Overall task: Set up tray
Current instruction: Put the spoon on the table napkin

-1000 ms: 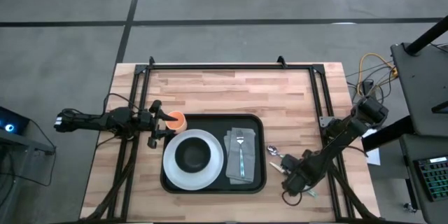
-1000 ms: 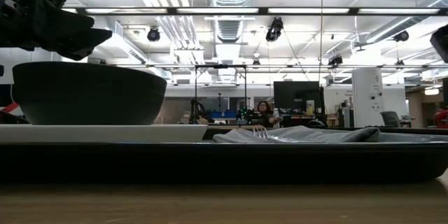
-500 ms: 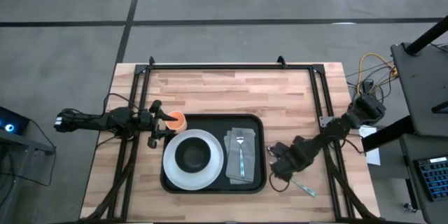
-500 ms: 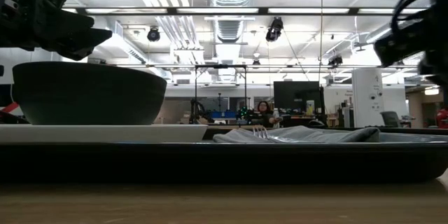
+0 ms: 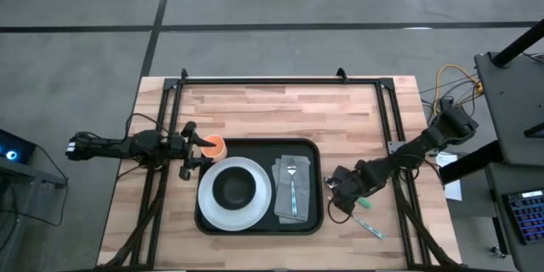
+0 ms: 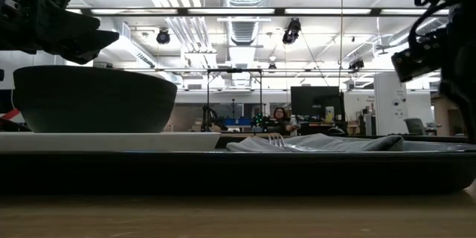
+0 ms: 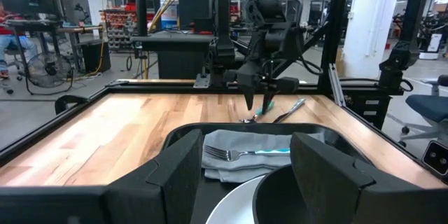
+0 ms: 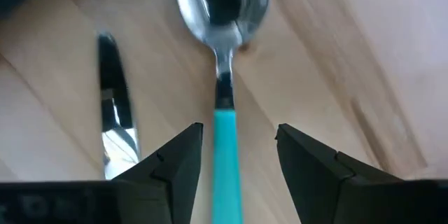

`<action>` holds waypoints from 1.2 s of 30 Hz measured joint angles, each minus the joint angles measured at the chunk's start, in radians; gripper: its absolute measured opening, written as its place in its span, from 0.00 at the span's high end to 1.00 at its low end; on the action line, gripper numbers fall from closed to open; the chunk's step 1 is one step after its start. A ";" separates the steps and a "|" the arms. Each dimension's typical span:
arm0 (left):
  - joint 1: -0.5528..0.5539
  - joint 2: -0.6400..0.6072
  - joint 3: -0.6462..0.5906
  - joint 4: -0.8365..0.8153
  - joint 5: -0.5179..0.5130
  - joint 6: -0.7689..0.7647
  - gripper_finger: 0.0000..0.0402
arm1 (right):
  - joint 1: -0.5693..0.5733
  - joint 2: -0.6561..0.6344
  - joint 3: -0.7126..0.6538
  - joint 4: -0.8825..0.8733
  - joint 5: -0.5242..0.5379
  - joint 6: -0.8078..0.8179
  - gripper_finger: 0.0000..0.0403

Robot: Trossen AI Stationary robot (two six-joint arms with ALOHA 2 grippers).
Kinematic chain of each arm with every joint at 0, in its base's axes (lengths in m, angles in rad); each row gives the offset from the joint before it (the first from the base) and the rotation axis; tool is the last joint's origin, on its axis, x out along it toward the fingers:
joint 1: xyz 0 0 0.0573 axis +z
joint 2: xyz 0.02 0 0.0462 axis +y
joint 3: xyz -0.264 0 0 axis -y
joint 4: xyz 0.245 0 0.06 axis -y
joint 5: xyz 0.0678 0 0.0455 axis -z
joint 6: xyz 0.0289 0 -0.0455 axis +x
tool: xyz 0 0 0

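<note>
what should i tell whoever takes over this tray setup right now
Right gripper: open, over the teal-handled metal spoon on the wooden table, right of the tray; nothing held. A metal knife lies beside the spoon.
Left gripper: open, waiting at the tray's left edge by the orange cup.
Done: large flat black rectangular tray holds the white plate with the dark bowl, and the grey cloth napkin with a fork.
Left: likely spoon and knife onto the tray.
</note>
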State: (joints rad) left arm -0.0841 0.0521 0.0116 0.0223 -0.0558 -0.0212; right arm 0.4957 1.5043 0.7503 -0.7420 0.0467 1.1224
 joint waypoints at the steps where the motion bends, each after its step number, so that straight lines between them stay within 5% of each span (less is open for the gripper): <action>1: 0.000 0.000 0.000 0.000 0.000 0.000 0.51 | 0.000 0.001 -0.005 0.000 -0.013 0.005 0.58; 10: 0.000 0.000 0.000 0.000 0.000 0.000 0.51 | 0.000 0.009 -0.037 0.050 -0.032 0.025 0.68; 18: 0.000 0.000 0.000 0.000 0.000 0.000 0.51 | 0.000 0.005 -0.038 0.046 -0.070 0.082 0.93; 36: 0.000 0.000 0.000 0.000 0.000 0.000 0.51 | -0.009 -0.110 0.042 -0.033 -0.072 0.531 0.93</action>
State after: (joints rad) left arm -0.0837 0.0517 0.0116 0.0223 -0.0555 -0.0212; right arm 0.4864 1.3941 0.7919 -0.7754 -0.0252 1.6532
